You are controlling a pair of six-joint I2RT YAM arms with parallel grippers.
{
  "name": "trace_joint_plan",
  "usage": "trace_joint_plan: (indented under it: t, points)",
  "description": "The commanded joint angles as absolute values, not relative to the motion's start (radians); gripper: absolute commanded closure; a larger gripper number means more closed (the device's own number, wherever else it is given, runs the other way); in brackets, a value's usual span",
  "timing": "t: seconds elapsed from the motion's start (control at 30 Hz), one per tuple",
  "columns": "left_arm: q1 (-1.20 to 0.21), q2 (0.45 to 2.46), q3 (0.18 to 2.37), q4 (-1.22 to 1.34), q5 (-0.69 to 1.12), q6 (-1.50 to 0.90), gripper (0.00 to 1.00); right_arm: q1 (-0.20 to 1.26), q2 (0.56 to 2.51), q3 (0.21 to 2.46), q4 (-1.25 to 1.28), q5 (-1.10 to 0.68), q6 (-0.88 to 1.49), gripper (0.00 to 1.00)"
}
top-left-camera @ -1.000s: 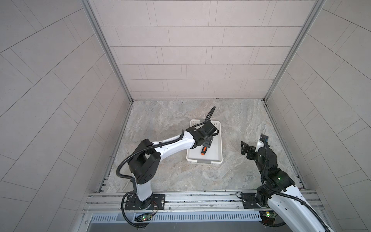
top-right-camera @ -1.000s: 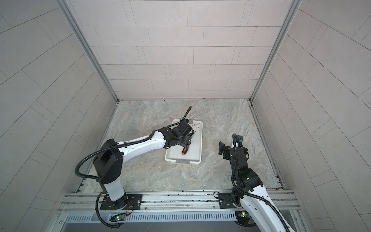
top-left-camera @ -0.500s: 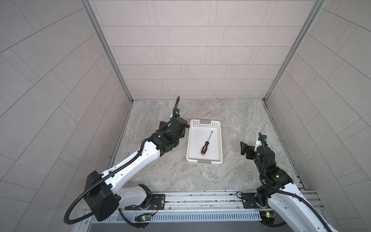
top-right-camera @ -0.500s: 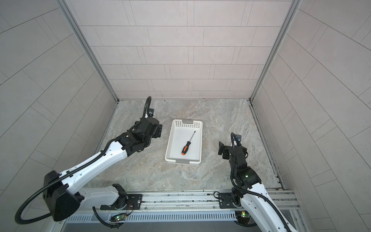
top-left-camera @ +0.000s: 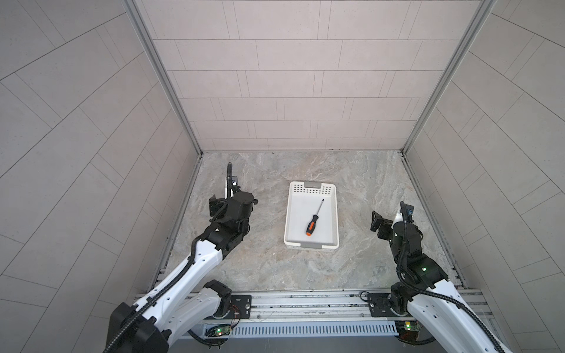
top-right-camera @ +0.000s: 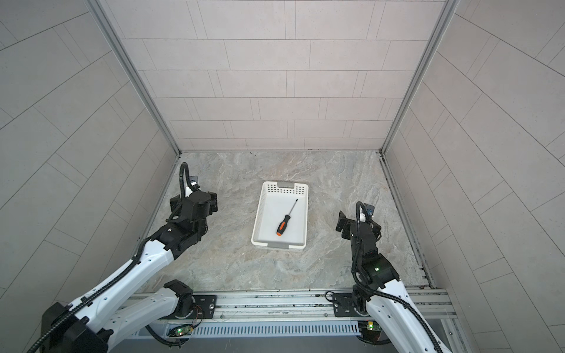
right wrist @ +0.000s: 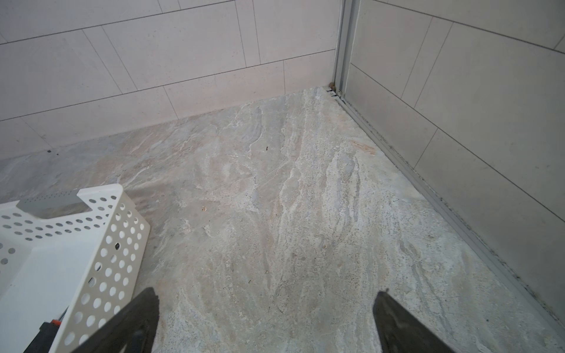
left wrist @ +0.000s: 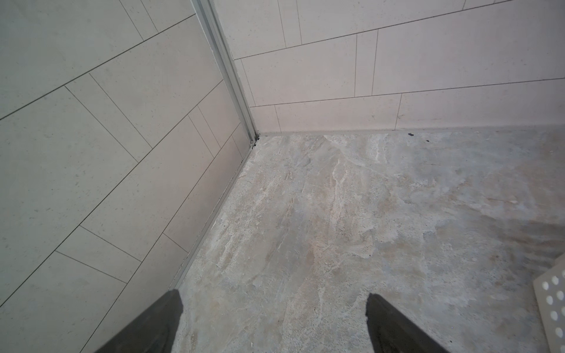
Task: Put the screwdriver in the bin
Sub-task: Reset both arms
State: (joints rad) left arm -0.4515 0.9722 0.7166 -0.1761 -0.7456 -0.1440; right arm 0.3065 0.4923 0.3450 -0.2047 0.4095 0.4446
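My views: two overhead, two on the wrists.
Both top views look down from high over the near edge onto the whole surface [top-left-camera: 275, 269]; my left wrist camera sits low, facing the far-left corner, the right the far-right, both sharing an edge of the bin [right wrist: 116, 244].

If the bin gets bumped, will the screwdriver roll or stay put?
Probably rolls a little: the screwdriver lies flat on the smooth floor of the bin, and its handle looks rounded. The walls should stop it. The thin metal shaft looks stiff.
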Motion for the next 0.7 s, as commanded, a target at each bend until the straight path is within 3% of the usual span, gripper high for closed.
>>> trace_joint_plan:
  t: [0.0,0.13,0.37,0.5,0.67]
  points:
    - [-0.415,0.998,0.732,-0.152,-0.630,-0.109,0.00,0.302,0.489,0.322,-0.099,0.464,0.509,0.00]
    - [-0.359,0.983,0.678,-0.079,-0.374,0.019,0.00,0.302,0.482,0.221,0.115,0.440,0.395,0.00]
    - [-0.223,0.997,0.524,0.145,-0.321,-0.014,0.00,0.298,0.555,0.253,0.142,0.337,0.064,0.00]
    - [-0.141,1.024,0.410,0.359,-0.222,-0.002,0.00,0.298,0.660,0.321,0.135,0.321,0.011,0.00]
    - [-0.138,1.110,0.368,0.485,-0.291,0.021,0.00,0.279,0.885,0.369,0.247,0.362,-0.046,0.00]
